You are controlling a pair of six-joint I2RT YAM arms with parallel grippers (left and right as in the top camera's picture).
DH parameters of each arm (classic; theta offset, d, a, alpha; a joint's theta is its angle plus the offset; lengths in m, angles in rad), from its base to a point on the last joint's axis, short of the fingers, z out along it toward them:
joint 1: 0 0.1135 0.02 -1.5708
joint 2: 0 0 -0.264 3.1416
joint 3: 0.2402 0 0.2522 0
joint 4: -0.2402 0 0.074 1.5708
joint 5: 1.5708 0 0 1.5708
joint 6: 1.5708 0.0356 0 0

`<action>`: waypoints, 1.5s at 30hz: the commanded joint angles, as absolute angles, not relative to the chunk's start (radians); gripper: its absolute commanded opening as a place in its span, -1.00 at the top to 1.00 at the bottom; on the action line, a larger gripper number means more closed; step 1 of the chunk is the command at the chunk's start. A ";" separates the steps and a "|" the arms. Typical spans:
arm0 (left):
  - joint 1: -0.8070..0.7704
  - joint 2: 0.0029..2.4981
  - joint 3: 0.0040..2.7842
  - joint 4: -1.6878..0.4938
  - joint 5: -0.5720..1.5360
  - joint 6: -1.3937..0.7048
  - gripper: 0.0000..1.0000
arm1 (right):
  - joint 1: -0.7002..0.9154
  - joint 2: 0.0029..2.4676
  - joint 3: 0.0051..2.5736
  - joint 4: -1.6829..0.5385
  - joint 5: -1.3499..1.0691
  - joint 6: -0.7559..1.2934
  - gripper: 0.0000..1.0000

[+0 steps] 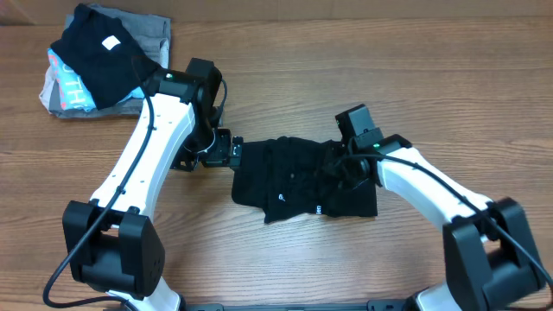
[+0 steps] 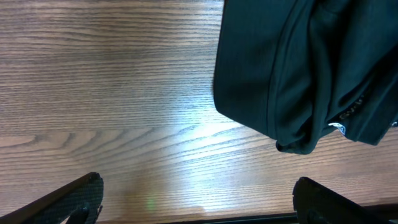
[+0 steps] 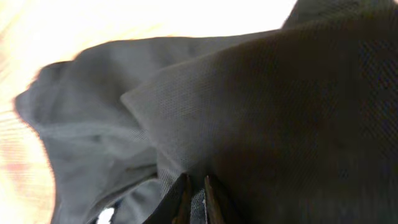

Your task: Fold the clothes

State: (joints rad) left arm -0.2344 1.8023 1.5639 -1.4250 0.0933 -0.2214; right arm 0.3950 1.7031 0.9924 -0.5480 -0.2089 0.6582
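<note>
Folding appears partly done: shirt (image 1: 302,177) lies bunched mid tabletop (image 1: 346,69), edges uneven; right tool (image 3: 194,186) pinched narrow on its fabric, left tool (image 2: 199,190) spread wide alongside.

Bunched black shirt (image 1: 294,183) on wooden table (image 1: 363,52).

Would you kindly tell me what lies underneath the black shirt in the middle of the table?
Only bare wooden table shows around the black shirt; the right gripper pinches a fold from above. Whatever lies beneath the bunched fabric is covered.
</note>
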 commanded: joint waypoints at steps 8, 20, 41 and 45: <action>-0.236 1.810 1.566 -1.428 0.102 -0.202 -1.00 | 0.364 1.524 1.122 -0.765 -0.186 0.650 0.73; -0.236 1.810 1.566 -1.433 0.105 -0.202 -1.00 | 0.365 1.500 0.951 -0.765 -0.427 0.523 0.65; -0.236 1.810 1.456 -1.338 0.113 -0.200 -1.00 | 0.347 1.451 0.869 -0.674 -0.498 0.576 0.65; -0.233 1.810 1.394 -1.242 0.252 -0.075 -1.00 | 0.347 1.363 1.039 -0.921 -0.319 0.575 -0.22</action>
